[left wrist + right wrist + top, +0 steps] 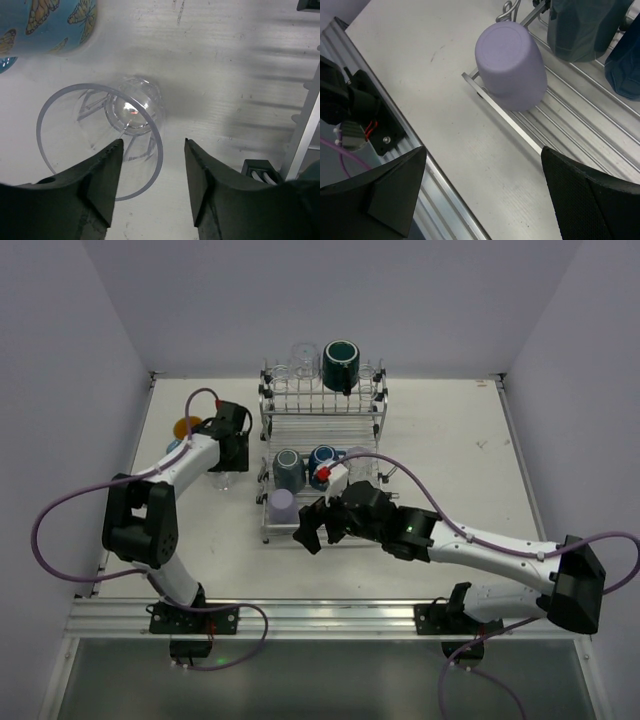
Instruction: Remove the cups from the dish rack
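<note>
The top edge cuts off the butterfly mug [50, 24].

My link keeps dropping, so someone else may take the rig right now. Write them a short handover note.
Left end effector: open, above a clear tumbler standing on the table left of the dish rack, beside the butterfly mug.
Right end effector: open, empty, near the purple cup, upside down at the tray's front-left corner.
Done: tumbler and butterfly mug are off the rack.
Remaining: purple cup, teal mug and dark blue mug on the lower tray; dark teal mug and clear glasses on the rear tier.
</note>
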`<state>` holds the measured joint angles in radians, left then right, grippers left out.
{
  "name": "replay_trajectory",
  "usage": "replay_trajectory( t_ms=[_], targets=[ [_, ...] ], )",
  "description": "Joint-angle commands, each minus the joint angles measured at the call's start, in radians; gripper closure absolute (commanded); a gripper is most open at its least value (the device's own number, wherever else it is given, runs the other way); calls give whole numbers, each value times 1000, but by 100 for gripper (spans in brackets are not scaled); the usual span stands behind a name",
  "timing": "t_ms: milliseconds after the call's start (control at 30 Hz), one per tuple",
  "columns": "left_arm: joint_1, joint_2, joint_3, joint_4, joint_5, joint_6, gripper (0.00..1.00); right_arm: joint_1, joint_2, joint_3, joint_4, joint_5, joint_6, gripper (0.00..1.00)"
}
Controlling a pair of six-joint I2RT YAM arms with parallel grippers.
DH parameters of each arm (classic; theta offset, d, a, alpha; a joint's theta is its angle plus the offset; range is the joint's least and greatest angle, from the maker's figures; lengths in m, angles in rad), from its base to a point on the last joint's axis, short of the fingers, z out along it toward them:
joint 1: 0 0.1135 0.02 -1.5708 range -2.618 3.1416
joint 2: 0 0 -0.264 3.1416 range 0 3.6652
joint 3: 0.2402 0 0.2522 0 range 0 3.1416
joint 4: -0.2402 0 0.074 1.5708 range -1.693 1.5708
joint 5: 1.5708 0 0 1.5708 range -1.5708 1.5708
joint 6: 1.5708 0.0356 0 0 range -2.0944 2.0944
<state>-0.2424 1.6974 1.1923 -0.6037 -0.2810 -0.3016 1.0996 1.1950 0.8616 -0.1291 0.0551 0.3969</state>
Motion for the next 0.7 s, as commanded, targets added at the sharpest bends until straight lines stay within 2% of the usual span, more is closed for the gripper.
replay_trajectory(
  t_ms=[0, 67, 100, 233, 433, 600, 667],
  targets=[
    [5, -62, 18, 33, -17, 10, 42, 2, 67, 86, -1, 78, -44, 1],
    [3, -128, 6, 44, 19, -4, 37, 2, 107, 132, -18, 107, -56, 1],
    [3, -157, -3, 62, 34, -10, 32, 2, 127, 146, -20, 114, -61, 1],
    [3, -368, -78, 133, 158, -45, 22, 2, 254, 233, -32, 155, -82, 1],
    [3, -666, -269, 228, 351, -99, 22, 0, 388, 362, -58, 181, -93, 1],
    [3, -850, -430, 220, 417, -129, 24, 0, 486, 444, -73, 206, -84, 1],
    [3, -924, -491, 219, 451, -155, 25, 0, 506, 455, -73, 224, -79, 8]
  ],
)
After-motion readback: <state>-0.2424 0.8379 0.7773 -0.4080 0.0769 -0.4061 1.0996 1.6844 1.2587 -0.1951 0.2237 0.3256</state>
